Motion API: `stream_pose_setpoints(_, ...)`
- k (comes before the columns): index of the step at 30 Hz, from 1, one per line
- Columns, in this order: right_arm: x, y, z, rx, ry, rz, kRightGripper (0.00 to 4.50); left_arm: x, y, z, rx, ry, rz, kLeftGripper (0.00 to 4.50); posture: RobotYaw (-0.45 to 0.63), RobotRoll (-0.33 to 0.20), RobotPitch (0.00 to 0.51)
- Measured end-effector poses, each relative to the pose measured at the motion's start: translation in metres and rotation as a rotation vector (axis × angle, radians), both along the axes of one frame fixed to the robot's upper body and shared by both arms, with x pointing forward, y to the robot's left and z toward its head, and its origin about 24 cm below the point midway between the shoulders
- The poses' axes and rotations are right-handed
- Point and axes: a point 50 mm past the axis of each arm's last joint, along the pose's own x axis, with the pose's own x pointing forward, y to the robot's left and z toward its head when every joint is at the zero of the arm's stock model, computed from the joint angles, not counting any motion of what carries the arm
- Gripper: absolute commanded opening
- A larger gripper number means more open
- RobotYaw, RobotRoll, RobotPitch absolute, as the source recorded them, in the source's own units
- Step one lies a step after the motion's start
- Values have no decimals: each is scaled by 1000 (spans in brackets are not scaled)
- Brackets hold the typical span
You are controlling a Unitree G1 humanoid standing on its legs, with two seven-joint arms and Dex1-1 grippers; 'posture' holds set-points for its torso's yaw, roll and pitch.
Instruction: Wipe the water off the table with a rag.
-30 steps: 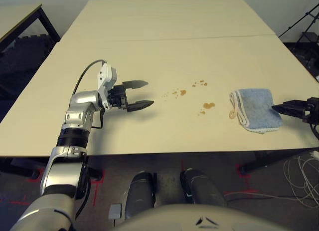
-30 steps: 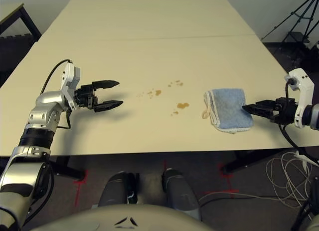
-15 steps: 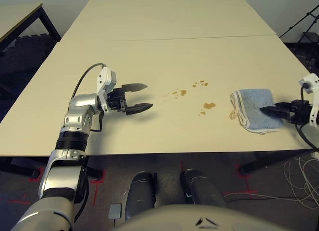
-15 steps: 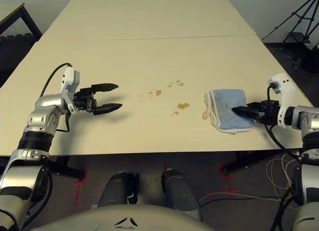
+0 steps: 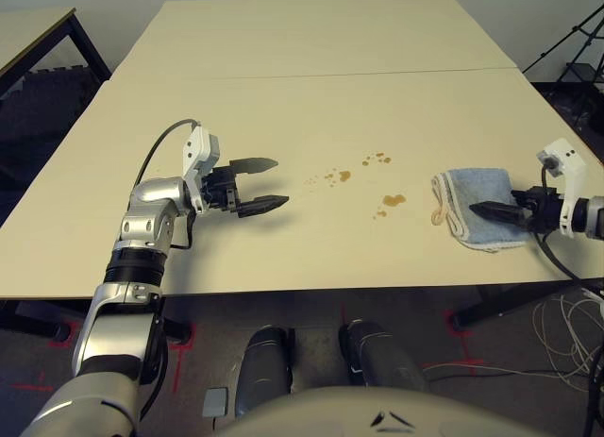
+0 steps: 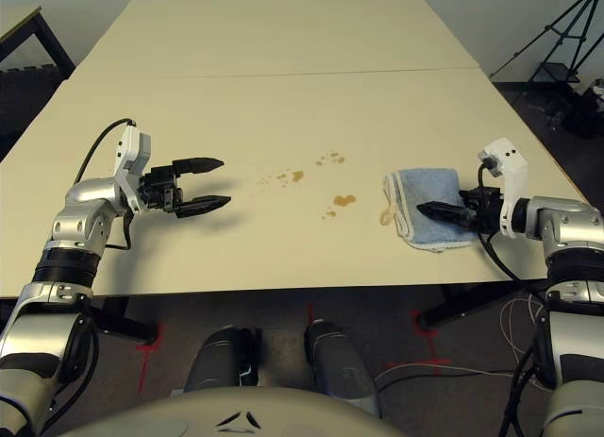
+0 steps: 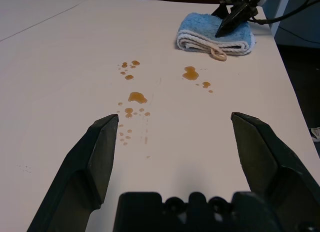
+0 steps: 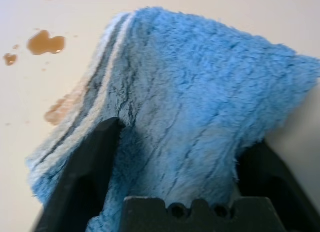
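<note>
Here I am closing my right gripper (image 6: 432,210), fingers apart, around the soft, light rag (image 6: 422,197) near the table's (image 6: 283,41) right edge.

Rag (image 8: 200,101) hides one of the right pincer's (image 8: 175,157) fingertips (image 8: 107,137); its grip is unclear

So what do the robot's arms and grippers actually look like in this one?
Both forearms are silver metal with black joint bands. Each ends in a gripper, left gripper and right gripper, with two black, tapered fingers. A white camera block sits on each wrist, with a black cable looping back from it to the arm.
</note>
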Motion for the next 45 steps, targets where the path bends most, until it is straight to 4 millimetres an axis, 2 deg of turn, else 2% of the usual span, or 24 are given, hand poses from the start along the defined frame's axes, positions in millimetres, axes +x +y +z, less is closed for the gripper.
stream_pose_setpoints(7,2,-3,0,-40,-2,-42,620,0,2,1,9,-1,5,4500,-226,0,94)
stream_pose_setpoints(9,2,-2,2,-29,1,-46,14,0,3,1,13,-2,7,4500,-226,0,94)
stream_pose_setpoints(15,-1,1,13,55,10,-68,14,0,4,1,20,-2,9,4500,-227,0,95)
stream_pose_setpoints(22,-7,17,53,221,-32,-34,14,-1,6,1,35,-6,8,4500,-231,0,93)
stream_pose_setpoints(25,-10,24,57,239,-30,-32,14,-1,7,1,41,-7,7,4500,-233,0,92)
stream_pose_setpoints(27,-10,28,54,235,-24,-39,14,-1,8,1,48,-11,5,4500,-230,0,94)
stream_pose_setpoints(34,-9,46,19,200,15,-80,14,-2,10,1,59,-13,-6,4500,-216,0,97)
stream_pose_setpoints(40,-9,61,3,148,5,-46,14,-4,14,3,74,-7,2,4500,-206,0,100)
stream_pose_setpoints(45,-11,94,-4,170,-21,25,14,-6,16,0,76,6,4,4500,-203,0,103)
